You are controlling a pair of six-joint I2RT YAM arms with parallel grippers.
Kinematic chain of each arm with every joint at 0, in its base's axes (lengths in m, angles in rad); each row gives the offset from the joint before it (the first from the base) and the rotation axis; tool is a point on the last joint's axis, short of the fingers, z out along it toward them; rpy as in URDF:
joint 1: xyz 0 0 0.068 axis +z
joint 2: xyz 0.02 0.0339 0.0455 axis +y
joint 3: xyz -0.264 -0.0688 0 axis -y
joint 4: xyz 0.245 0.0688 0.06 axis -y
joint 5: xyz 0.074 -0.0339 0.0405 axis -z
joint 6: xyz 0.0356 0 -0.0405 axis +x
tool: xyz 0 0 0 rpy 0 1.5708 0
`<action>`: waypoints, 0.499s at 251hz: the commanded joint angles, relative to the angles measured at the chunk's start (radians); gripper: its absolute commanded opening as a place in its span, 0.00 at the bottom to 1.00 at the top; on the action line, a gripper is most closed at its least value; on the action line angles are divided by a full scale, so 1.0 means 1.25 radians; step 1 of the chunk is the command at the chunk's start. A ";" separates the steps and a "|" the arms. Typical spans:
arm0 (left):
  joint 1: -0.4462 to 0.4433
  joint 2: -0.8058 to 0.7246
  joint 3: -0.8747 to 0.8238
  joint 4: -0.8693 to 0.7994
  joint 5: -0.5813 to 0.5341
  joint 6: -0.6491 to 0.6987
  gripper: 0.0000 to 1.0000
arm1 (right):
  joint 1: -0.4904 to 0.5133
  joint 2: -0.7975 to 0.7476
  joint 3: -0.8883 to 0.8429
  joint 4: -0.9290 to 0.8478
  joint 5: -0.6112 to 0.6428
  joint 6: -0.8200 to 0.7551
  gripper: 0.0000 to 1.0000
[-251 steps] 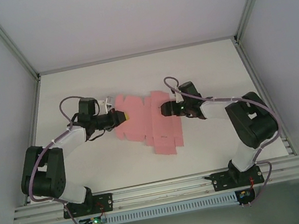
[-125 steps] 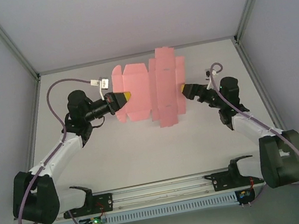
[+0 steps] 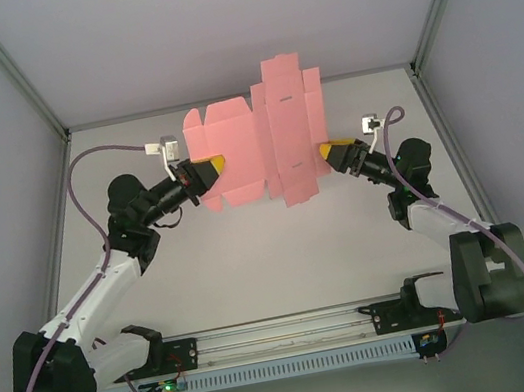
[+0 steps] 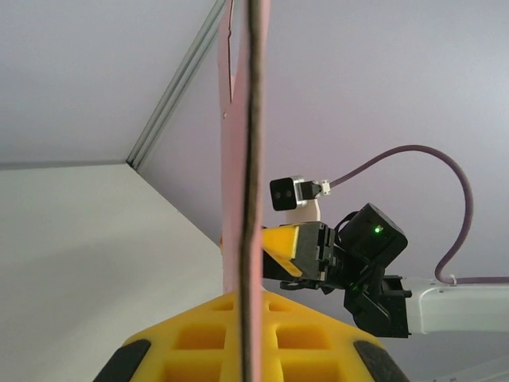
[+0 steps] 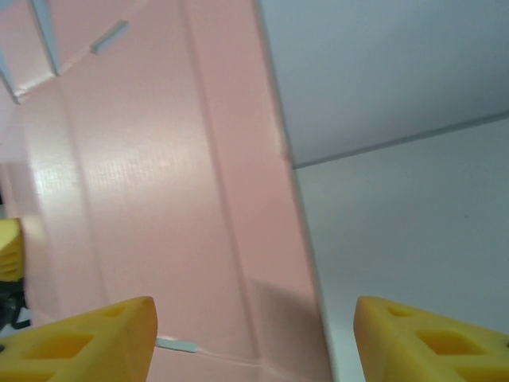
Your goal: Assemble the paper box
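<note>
Left gripper (image 3: pixel 214 168): jaws clamped on the left edge of the paper box (image 3: pixel 267 139). Right gripper (image 3: pixel 331 151): jaws wide apart, the sheet's right edge between them. I log the pink sheet flat, unfolded, raised off the white surface (image 3: pixel 253 258), covering part of the back wall (image 3: pixel 213 32).

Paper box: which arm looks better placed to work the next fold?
Right, probably. The left claw is clamped on the paper box, holding it up off the table; the right claw is open at the opposite edge, free to push a panel.
</note>
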 commanded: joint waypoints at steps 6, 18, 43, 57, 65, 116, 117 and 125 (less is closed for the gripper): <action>-0.009 -0.010 -0.013 0.097 -0.010 -0.023 0.00 | 0.000 0.014 0.049 0.080 -0.055 0.010 0.65; -0.011 -0.012 -0.013 0.097 -0.011 -0.021 0.00 | 0.000 0.022 0.060 0.073 -0.062 0.008 0.65; -0.012 -0.014 -0.013 0.101 -0.005 -0.024 0.00 | 0.000 0.035 0.068 0.072 -0.065 -0.003 0.65; -0.013 -0.017 -0.015 0.108 0.002 -0.030 0.00 | -0.002 0.039 0.073 0.058 -0.055 -0.023 0.66; -0.013 -0.020 -0.014 0.111 0.010 -0.030 0.00 | -0.002 0.040 0.079 0.032 -0.053 -0.048 0.66; -0.018 -0.047 -0.020 0.095 0.013 -0.013 0.00 | -0.005 0.049 0.127 -0.073 -0.055 -0.147 0.69; -0.018 -0.048 -0.020 0.095 0.013 -0.013 0.00 | -0.005 0.049 0.128 -0.074 -0.055 -0.148 0.69; -0.019 -0.052 -0.022 0.091 0.010 -0.011 0.00 | -0.007 0.049 0.134 -0.075 -0.058 -0.149 0.69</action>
